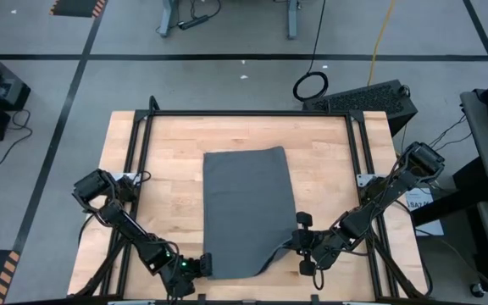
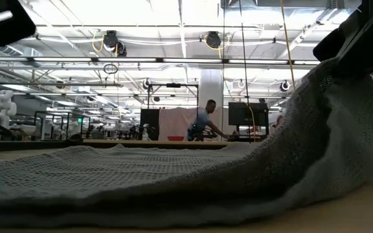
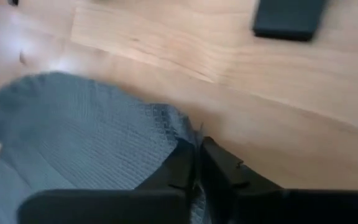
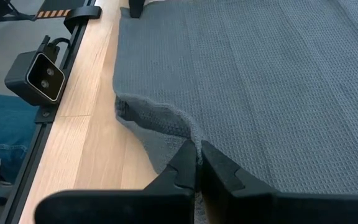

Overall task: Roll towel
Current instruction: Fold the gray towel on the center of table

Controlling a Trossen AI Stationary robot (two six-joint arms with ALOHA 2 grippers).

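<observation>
The dark grey towel (image 1: 248, 207) lies spread flat on the wooden table, its long sides running from near to far. My left gripper (image 1: 206, 264) is at the towel's near left corner, shut on it. My right gripper (image 1: 293, 241) is at the near right corner, also shut on the cloth, and holds that corner raised. In the low view the towel (image 2: 173, 175) lies flat on the left and rises steeply toward the upper right. My left gripper pinches the towel's near left corner (image 3: 182, 127) between its two fingers, slanting down from the near left. The cloth puckers at the fingertips, and the rest lies slack on the table. My right gripper pinches the near edge at the right corner (image 4: 185, 134) between its two fingers, slanting down from the near right. That corner is lifted clear of the table, and the cloth (image 2: 342, 116) slopes from it down to the flat part.
Black frame rails (image 1: 142, 127) run along the table's sides and far edge. A small camera (image 4: 36, 78) sits on the rail at the near edge. Bare wood (image 1: 163, 195) lies left and right of the towel. A person stands far off in the room (image 2: 203, 123).
</observation>
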